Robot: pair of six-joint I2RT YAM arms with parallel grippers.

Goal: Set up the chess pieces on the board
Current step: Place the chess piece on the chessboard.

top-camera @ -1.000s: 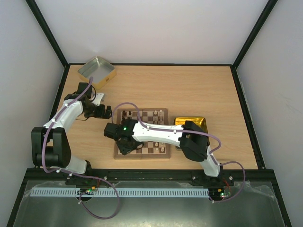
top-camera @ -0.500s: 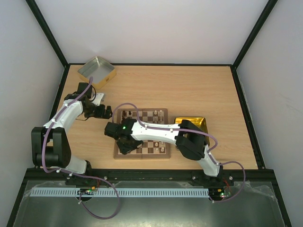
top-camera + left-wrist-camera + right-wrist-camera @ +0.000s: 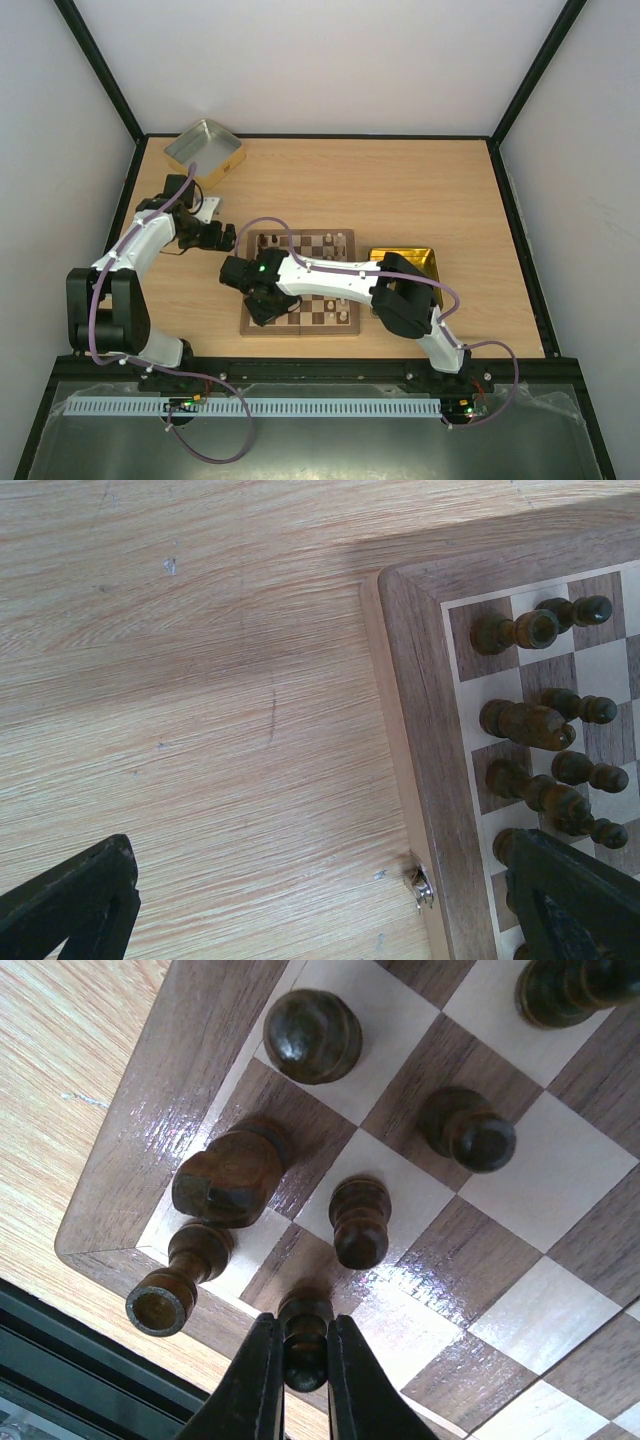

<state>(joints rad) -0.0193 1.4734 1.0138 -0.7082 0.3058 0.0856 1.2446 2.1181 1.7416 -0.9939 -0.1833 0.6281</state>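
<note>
Right wrist view: your right tool (image 3: 303, 1345) grips a dark piece (image 3: 305, 1312) near a corner of the board (image 3: 120, 1160); your left tool (image 3: 320, 880) stands wide open.

Dark brown chess piece (image 3: 305, 1332) between the black right jaws; board (image 3: 130, 1150) checked dark brown and pale tan, brown-rimmed; tabletop (image 3: 200, 680) light woodgrain; yellow-gold tin (image 3: 425, 257); silver tin (image 3: 205, 152).

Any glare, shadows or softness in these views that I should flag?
Right wrist: sharp, with bright glare on the glossy rim of the board and nearby squares. Left wrist: a broad soft shadow crosses the table toward the board corner; the dark chess pieces look slightly soft. Top external: even light, pieces too small to resolve.
</note>
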